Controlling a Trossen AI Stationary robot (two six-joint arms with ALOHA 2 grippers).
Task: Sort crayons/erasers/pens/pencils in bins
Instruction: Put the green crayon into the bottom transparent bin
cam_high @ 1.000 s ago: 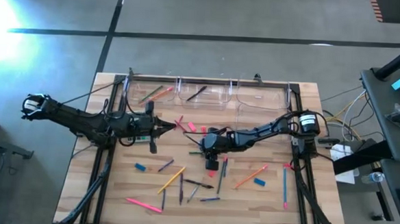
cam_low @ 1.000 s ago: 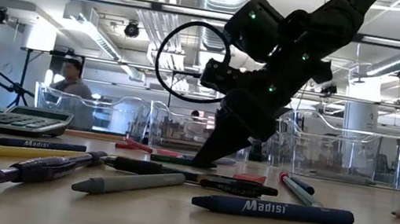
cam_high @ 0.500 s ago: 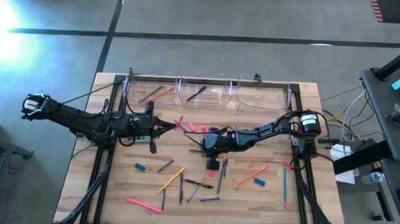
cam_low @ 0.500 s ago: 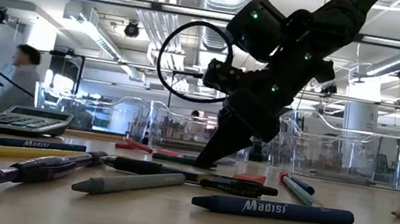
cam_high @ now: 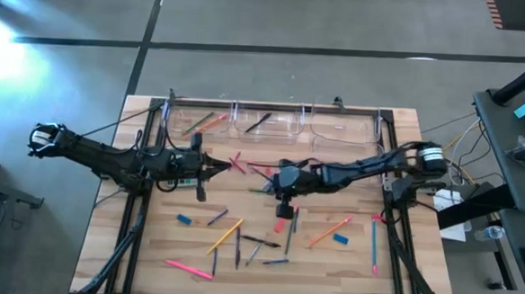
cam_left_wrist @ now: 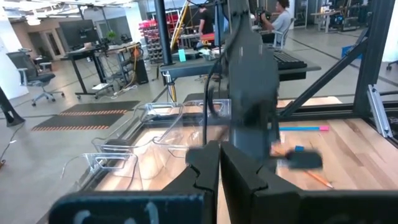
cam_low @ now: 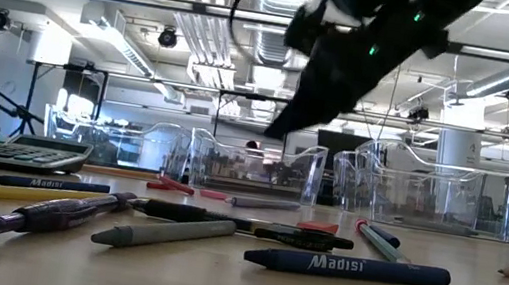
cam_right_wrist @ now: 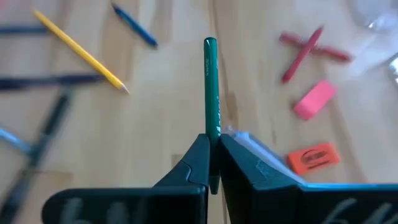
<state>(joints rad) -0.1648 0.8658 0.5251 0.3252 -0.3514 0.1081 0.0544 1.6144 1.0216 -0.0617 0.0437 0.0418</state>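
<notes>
Green and slim, a crayon (cam_right_wrist: 211,87) juts forward from the closed jaws of the right gripper (cam_right_wrist: 212,155), pinched at one end and carried above the wooden desk (cam_high: 347,259), presumably bound for the clear plastic bins (cam_high: 268,122) along the far edge. The left gripper (cam_high: 228,167), jaws shut and empty, waits mid-desk, clear of the scattered pens and erasers.

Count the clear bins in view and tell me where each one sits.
4. Three stand in a row along the far edge: left bin, middle bin, right bin. The fourth bin sits just in front of the right one. None seems hidden.
</notes>
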